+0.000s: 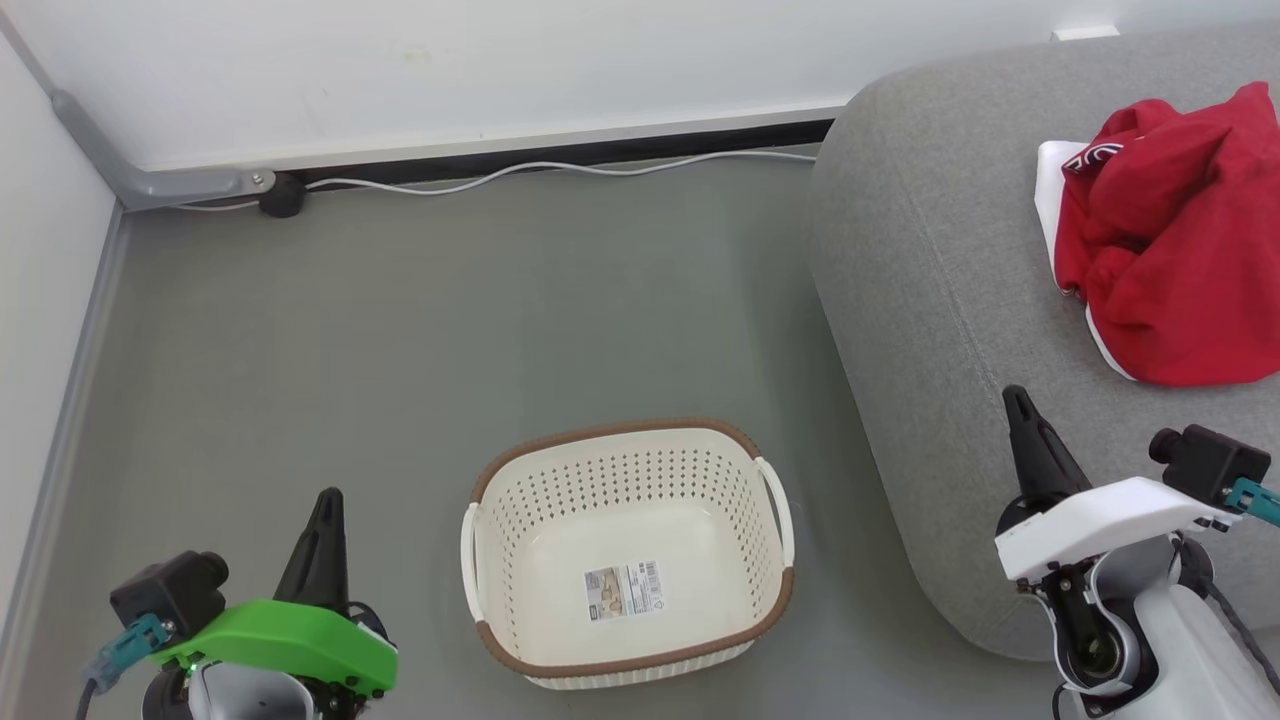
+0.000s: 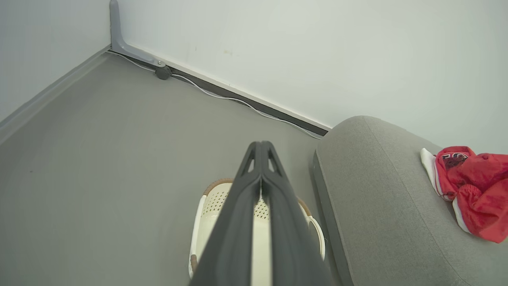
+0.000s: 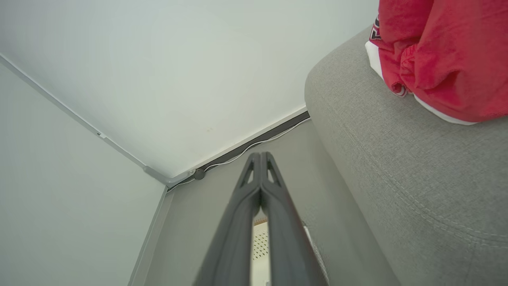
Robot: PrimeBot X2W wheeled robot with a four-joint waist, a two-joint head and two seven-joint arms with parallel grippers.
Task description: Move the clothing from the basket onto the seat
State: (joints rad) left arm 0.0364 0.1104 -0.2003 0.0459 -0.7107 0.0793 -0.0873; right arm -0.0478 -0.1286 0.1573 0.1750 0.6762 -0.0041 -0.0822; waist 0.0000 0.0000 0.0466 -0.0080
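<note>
In the head view, the red shirt (image 1: 1170, 250) lies in a crumpled heap on the grey seat (image 1: 930, 300), at the upper right and well apart from the basket (image 1: 620, 432). The heap's long axis runs roughly from near to far. Its end with white trim and dark lettering points toward the wall, and the frame edge cuts off its right side. The basket stands upright on the floor (image 1: 350, 330) beside the seat's rounded corner. Its long axis runs left to right, with a white handle at each end and a barcode sticker (image 1: 624, 590) on its bottom. The left fingers (image 1: 327, 505) at the lower left and the right fingers (image 1: 1017, 405) at the lower right are each pressed together, gripping nothing. A white cable (image 1: 560, 168) runs along the foot of the wall.

In the left wrist view, the left fingers (image 2: 261, 145) meet at their tips and hide the middle of the basket (image 2: 214, 198). Its rim and handles show on either side of them. The seat (image 2: 369, 178) lies to the right. The shirt (image 2: 472, 186) sits on it at the far edge, partly cut off, and its lettering is too small to read.

In the right wrist view, the right fingers (image 3: 260, 155) are closed tip to tip. A sliver of perforated basket (image 3: 260, 242) wall shows between them, low down. The shirt (image 3: 444, 51) rests on the seat (image 3: 397, 167) at the top right, cut off by two frame edges, with white trim along its lower side.
</note>
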